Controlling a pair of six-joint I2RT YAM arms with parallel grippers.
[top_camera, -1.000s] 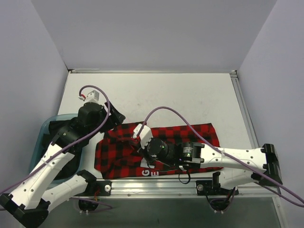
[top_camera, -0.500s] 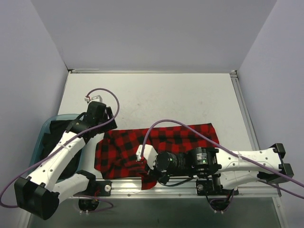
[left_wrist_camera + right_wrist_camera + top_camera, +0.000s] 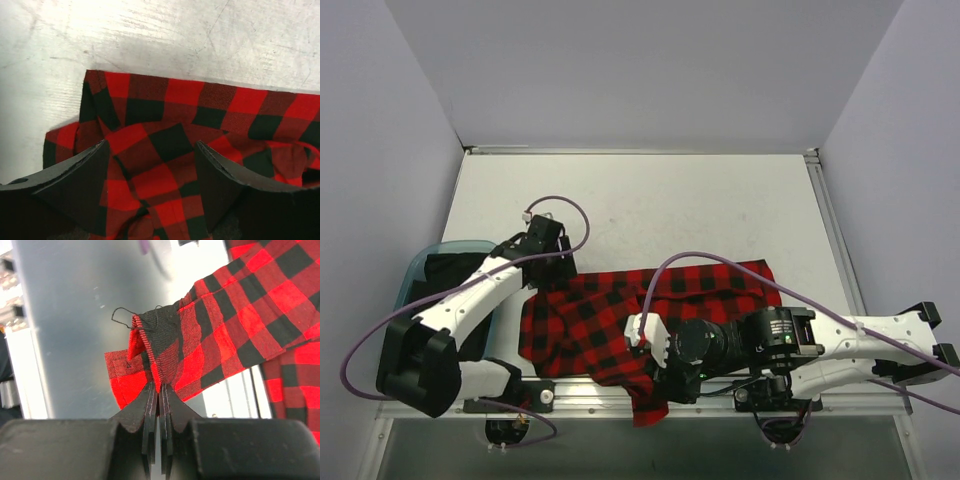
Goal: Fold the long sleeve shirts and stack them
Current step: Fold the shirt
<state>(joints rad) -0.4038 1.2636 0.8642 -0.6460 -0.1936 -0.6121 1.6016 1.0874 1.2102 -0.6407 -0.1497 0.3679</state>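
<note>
Near the worktop's [image 3: 670, 210] front edge lies the flannel shirt [image 3: 585, 315], 1 corner hanging over the rim, pinched tight by the right claw [image 3: 159, 387]. Left claw [image 3: 151, 146] spreads wide above its far-left corner.

Lab bench, white table [image 3: 650, 200], grey partitions [image 3: 650, 70]

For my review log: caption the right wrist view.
Right fingers shut on a bunched edge of the red-and-black checked shirt.
</note>
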